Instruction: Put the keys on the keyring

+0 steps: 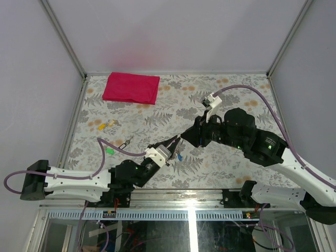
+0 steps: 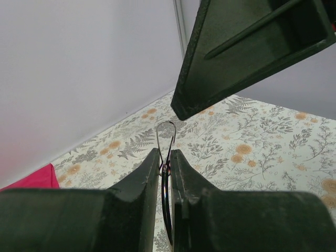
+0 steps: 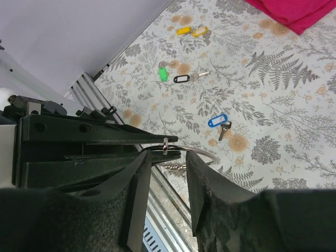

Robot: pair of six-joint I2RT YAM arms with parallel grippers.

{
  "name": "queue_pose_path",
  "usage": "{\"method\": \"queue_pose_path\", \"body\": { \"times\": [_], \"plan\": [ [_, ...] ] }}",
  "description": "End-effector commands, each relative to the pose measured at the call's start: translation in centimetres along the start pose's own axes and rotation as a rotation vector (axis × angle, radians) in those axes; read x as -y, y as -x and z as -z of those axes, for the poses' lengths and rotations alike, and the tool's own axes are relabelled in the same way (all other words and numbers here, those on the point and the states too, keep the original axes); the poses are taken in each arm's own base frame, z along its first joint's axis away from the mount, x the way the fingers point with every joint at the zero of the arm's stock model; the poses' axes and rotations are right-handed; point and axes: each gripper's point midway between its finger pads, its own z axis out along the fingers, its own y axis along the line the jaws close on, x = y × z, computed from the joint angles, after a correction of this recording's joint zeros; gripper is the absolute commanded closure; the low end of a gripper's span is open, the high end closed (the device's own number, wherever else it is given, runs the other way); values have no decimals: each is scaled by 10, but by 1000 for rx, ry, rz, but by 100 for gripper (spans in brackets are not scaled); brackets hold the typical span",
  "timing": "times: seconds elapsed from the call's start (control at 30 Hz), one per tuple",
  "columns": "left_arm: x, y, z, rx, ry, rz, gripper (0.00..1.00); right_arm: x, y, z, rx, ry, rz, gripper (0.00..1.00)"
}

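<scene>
My left gripper (image 1: 172, 143) is shut on the keyring (image 2: 166, 122), a thin silver wire loop that sticks out past its tips. In the right wrist view the keyring (image 3: 197, 150) juts from the left gripper's dark fingers (image 3: 105, 137), right at the mouth of my right gripper (image 3: 169, 155). The right gripper is open and holds nothing. One right finger (image 2: 236, 58) hangs just above the loop in the left wrist view. A blue-headed key (image 3: 218, 121) lies on the flowered table below, also visible from above (image 1: 179, 156).
A green tag (image 3: 164, 74), a black-framed tag with a key (image 3: 181, 79) and two yellow tags (image 3: 191, 31) lie to the left on the table (image 1: 226, 173). A folded red cloth (image 1: 131, 87) sits at the back left. The metal rail (image 1: 184, 193) runs along the near edge.
</scene>
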Motion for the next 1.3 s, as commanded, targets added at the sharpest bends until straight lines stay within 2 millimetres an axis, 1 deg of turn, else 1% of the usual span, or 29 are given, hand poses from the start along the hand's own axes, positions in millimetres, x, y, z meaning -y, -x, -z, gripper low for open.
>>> {"method": "queue_pose_path", "body": {
  "times": [0.0, 0.1, 0.2, 0.27, 0.4, 0.47, 0.6, 0.67, 0.73, 0.83, 0.97, 1.03, 1.13, 1.17, 1.27],
  "plan": [
    [1, 23, -5, 56, -3, 65, 100, -12, 16, -1, 41, 49, 13, 62],
    [-1, 22, -4, 43, 10, 78, 100, -10, 16, -2, 40, 43, 17, 62],
    [-14, 18, -5, -7, 103, 144, 100, -2, 18, 1, 65, 9, 48, 61],
    [-15, 10, -2, -67, 111, 144, 100, 5, 19, 5, 102, -16, 80, 57],
    [-13, -3, 5, -152, 94, 158, 100, 19, 26, 18, 235, -56, 104, 48],
    [-15, -6, 9, -181, 106, 181, 100, 27, 26, 25, 279, -86, 101, 45],
    [-29, -14, 17, -248, 193, 235, 100, 44, 17, 28, 292, -158, 65, 43],
    [-33, -21, 20, -310, 219, 234, 100, 55, 8, 26, 279, -204, 27, 43],
    [-36, -24, 23, -365, 218, 237, 100, 67, -6, 22, 251, -254, -10, 43],
    [-48, -26, 27, -390, 245, 291, 100, 84, -31, 13, 204, -324, -74, 44],
    [-73, -21, 32, -379, 265, 350, 100, 94, -66, -7, 120, -352, -130, 44],
    [-84, -20, 33, -402, 275, 344, 100, 95, -79, -20, 82, -341, -148, 44],
    [-92, -23, 33, -442, 269, 323, 100, 96, -102, -42, 7, -331, -149, 43],
    [-94, -24, 32, -450, 266, 319, 100, 94, -110, -52, -28, -307, -131, 43],
    [-103, -28, 31, -465, 269, 306, 100, 87, -126, -79, -102, -235, -66, 44]
  ]
}}
